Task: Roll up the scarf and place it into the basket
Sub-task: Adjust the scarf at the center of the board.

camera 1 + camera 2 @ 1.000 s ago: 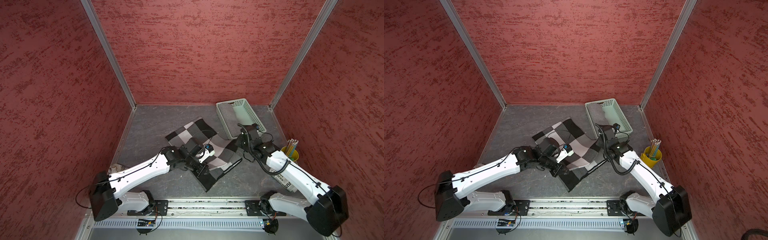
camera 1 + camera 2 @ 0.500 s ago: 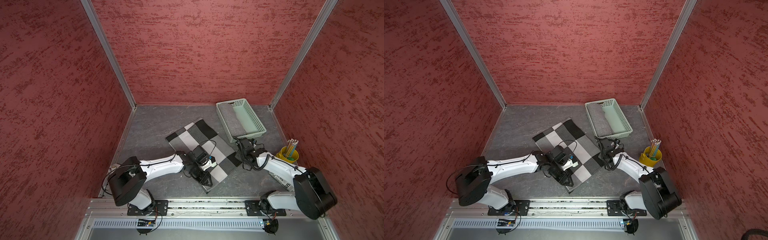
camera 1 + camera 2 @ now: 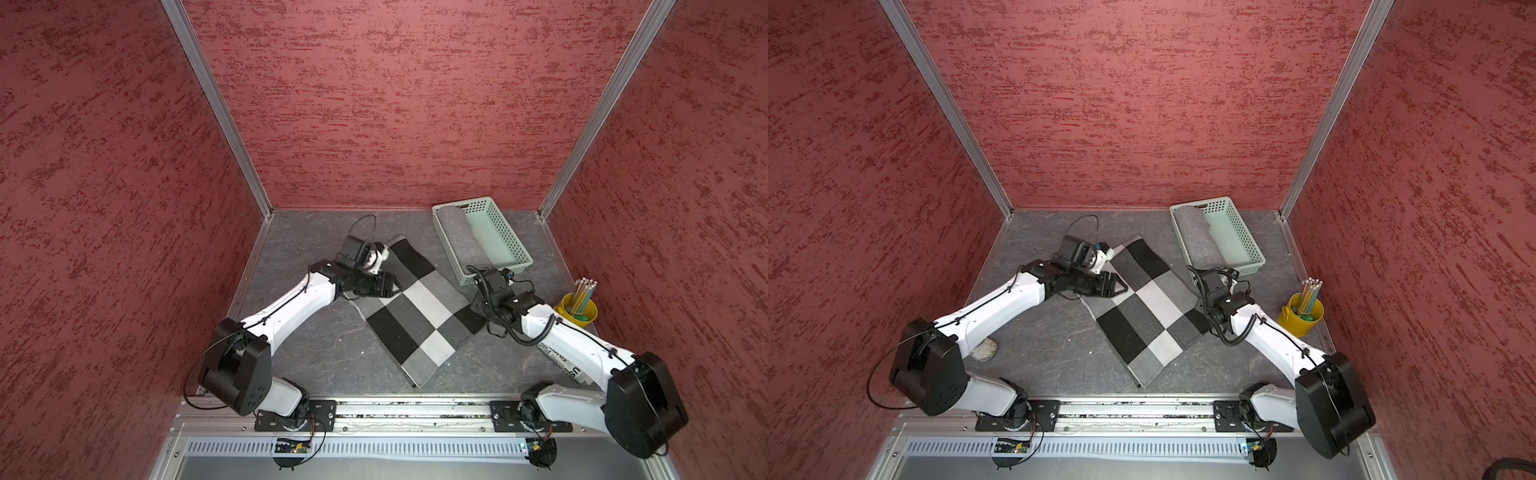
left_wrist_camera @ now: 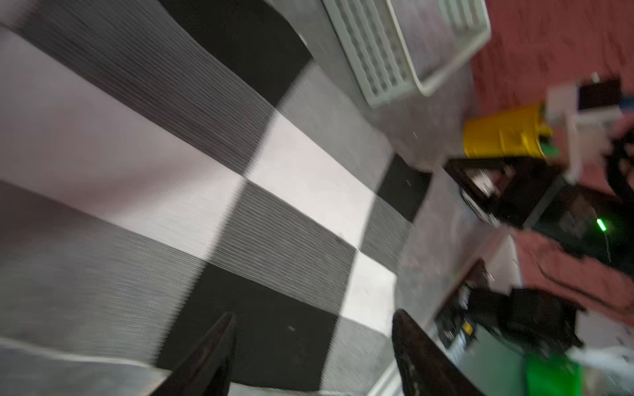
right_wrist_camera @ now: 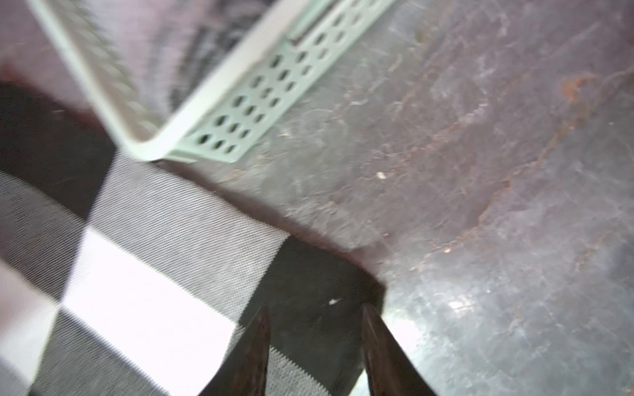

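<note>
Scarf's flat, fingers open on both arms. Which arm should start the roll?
Left, probably: the left gripper hovers over the checkered scarf's short far end, where a roll can begin. The right gripper sits at one corner.

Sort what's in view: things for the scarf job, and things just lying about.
For the job: scarf; basket.

Lying about: pencil cup; grey roll already in the basket; white wad.
</note>
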Controlling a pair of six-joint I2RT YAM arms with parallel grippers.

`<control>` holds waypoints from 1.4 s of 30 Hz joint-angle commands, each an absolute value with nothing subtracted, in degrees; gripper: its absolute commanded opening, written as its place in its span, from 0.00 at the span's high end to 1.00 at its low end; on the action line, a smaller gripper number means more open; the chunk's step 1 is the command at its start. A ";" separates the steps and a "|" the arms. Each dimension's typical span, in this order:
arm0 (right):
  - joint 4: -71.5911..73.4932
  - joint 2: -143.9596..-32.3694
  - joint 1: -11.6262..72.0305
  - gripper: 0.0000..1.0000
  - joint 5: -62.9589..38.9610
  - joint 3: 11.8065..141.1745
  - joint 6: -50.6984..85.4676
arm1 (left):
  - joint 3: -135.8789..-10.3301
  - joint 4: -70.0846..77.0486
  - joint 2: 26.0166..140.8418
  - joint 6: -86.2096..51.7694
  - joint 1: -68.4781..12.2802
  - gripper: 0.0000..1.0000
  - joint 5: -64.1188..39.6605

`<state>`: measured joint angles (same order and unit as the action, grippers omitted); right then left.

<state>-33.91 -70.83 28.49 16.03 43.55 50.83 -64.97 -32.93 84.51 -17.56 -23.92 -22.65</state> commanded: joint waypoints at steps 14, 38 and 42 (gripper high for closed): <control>-28.07 -87.37 42.36 0.65 10.30 45.43 56.94 | -98.82 -50.49 124.83 -2.31 -4.97 0.16 -17.99; -34.92 -126.85 34.29 0.57 7.30 91.02 27.43 | -41.35 -25.15 88.43 -32.94 7.12 1.00 -23.72; -37.78 -134.35 33.19 0.53 8.87 104.32 22.08 | -34.70 -24.72 80.67 -36.85 5.24 1.00 -22.75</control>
<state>-32.67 -129.56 33.89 9.76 99.07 27.62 -37.21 -27.14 83.40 -31.75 6.94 -23.70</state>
